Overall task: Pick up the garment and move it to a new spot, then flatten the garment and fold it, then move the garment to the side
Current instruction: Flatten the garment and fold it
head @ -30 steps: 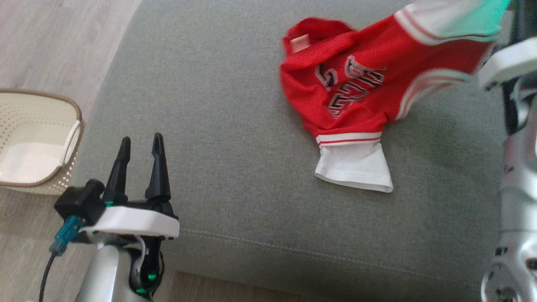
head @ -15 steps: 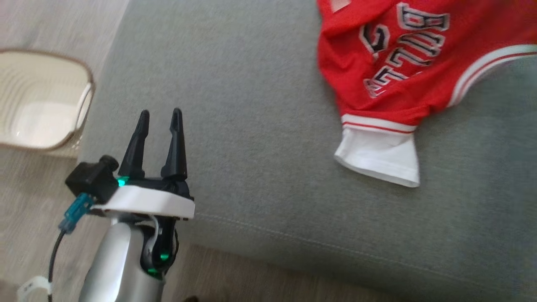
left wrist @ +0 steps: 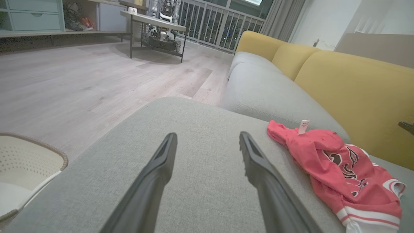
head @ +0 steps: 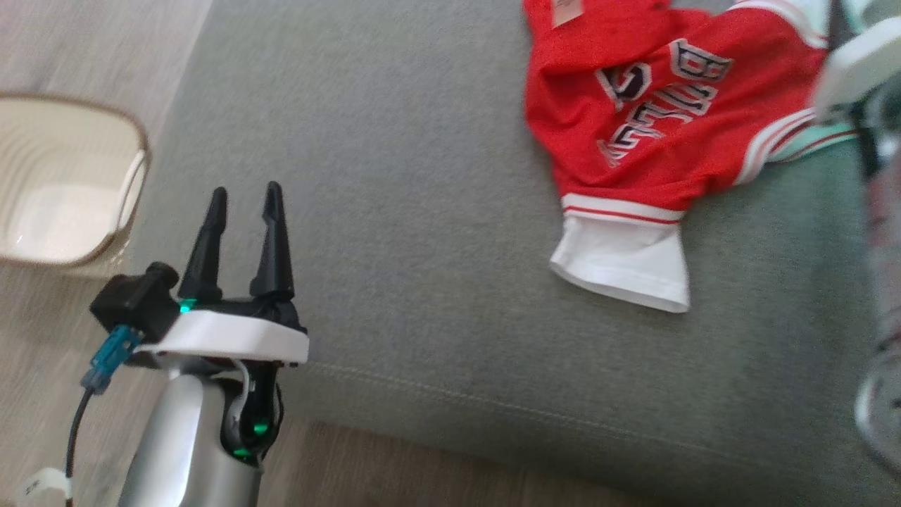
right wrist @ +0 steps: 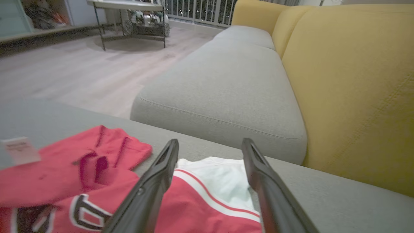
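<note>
- Garment (head: 633, 141), a red jersey with white sleeves, lay bunched at the upper right of the head view on the grey seat cushion (head: 422, 211). Collar tag was up, lettering creased, and one white sleeve trailed toward frame centre.
- Right tool (right wrist: 210, 141) hung just above the jersey's white-trimmed edge, fingers spread, pinching nothing.
- Left tool (head: 246, 189) sat at lower left near the cushion's front edge, fingers also spread and empty, well apart from the cloth.
- Risk: the cloth was doubled over itself. A pinch there would likely catch two layers, so flattening would drag the folds along rather than open them.
- Risk: in the right wrist view the jersey lay near the cushion's end, with the gap to the next cushion (right wrist: 226, 81) and the yellow backrest (right wrist: 355, 81) just beyond. A pull that way could tip a sleeve into the gap.
- Risk: only one tool was near. A single-point tug would probably rope the fabric.
- Basket (head: 63, 190) at left edge, well apart; no concern.
</note>
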You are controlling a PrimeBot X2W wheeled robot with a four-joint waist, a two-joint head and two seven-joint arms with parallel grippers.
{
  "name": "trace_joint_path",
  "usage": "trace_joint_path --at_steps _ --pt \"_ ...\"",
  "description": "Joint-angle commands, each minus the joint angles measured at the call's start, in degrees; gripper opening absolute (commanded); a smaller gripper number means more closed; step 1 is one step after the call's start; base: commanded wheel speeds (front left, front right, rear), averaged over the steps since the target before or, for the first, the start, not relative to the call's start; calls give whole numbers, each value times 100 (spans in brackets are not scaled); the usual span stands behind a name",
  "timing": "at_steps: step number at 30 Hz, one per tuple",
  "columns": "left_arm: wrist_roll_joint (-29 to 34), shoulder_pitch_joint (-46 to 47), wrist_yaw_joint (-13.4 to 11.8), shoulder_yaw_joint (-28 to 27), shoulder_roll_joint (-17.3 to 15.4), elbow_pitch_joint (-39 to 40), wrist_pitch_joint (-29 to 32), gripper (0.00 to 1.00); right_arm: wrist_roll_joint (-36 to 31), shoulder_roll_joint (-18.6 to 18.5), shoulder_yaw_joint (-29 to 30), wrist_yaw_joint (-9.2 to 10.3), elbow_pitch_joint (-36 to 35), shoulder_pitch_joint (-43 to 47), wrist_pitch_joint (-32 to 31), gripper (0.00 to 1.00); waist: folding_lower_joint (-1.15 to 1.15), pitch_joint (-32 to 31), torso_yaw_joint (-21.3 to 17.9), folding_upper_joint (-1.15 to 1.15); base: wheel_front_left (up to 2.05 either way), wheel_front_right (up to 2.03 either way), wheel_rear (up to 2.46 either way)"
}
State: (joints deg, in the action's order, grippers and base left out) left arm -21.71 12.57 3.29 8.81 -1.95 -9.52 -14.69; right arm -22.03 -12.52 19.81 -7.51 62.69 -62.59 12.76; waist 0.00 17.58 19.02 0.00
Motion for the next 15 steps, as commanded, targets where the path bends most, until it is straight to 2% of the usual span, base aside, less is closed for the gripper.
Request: trace_joint_path --at_steps 1,4,7,11,15 --pt "90 84 -5 -272 -93 201 -30 100 185 299 -149 2 -133 -26 141 100 0 -303 -300 0 0 0 0" --pt "178 3 4 -358 -93 233 -30 100 652 603 -329 2 -243 169 213 100 0 -539 -529 0 0 0 0" --pt "245 -97 1 -424 -93 267 -30 100 1550 868 -841 2 -809 600 220 100 0 -754 -737 0 0 0 0" --pt "259 -257 -42 -444 -93 307 -30 100 2778 946 -1641 2 -1830 1659 222 100 0 -958 -970 0 0 0 0" --pt "279 -432 -82 -400 -93 342 -30 100 3613 960 -2062 2 -2799 2954 223 100 0 -1059 -1158 0 0 0 0"
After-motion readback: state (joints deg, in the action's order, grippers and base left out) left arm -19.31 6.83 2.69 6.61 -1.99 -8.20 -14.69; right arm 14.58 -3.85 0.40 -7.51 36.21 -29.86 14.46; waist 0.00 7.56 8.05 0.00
